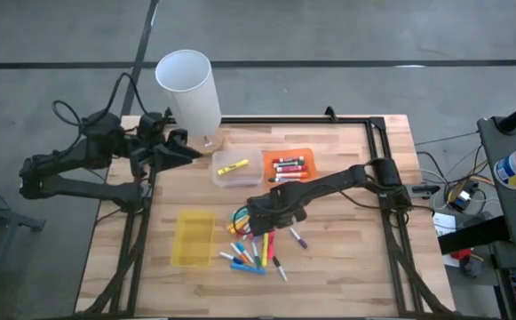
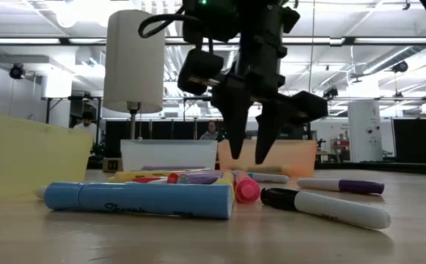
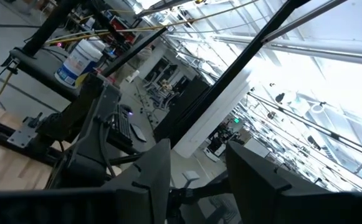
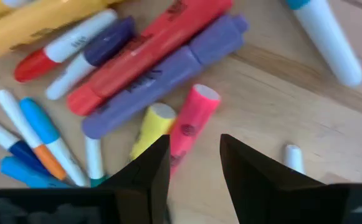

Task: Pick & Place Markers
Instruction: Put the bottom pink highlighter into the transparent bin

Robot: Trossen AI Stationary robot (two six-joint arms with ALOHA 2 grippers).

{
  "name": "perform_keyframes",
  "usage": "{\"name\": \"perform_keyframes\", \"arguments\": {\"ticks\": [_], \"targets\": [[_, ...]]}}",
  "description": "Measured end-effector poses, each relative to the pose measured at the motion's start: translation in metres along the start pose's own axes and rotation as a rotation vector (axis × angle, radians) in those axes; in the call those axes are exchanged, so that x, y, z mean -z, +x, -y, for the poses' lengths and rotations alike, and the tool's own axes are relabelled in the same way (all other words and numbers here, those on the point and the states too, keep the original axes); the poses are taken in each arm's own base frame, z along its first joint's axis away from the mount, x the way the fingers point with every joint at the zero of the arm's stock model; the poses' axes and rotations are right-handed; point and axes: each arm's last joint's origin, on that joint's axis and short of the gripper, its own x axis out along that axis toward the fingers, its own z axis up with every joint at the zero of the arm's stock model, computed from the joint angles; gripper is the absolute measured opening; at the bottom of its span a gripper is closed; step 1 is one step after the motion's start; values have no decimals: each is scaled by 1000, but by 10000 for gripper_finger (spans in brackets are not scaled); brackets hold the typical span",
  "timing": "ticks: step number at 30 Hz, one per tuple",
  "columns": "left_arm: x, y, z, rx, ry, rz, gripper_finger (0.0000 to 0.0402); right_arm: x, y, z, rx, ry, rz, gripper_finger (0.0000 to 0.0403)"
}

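The right end effector [image 2: 246, 150] hangs with its fingers apart and empty just above the heap of short capped plastic markers in mixed colours [image 1: 256, 247], which lies near the middle of the pale wooden surface [image 1: 346, 267], right of the translucent yellow tray [image 1: 193, 238]. A pink marker [image 4: 190, 124] lies closest to its fingers — light, stiff and smooth, likely to roll, so best pinched across mid-barrel. The left end effector [image 1: 186, 153] waits at the far left — open, empty.
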Motion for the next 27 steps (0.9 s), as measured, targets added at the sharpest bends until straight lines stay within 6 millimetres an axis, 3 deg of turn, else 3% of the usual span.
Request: {"name": "perform_keyframes", "arguments": {"ticks": [14, 27], "targets": [[0, 1, -1, -4, 12, -4, 147, -13, 12, 7, -7, 44, 27, 134], [1, 1, -1, 5, 9, -14, 147, -10, 23, 19, 25, 50, -37, 128]]}}
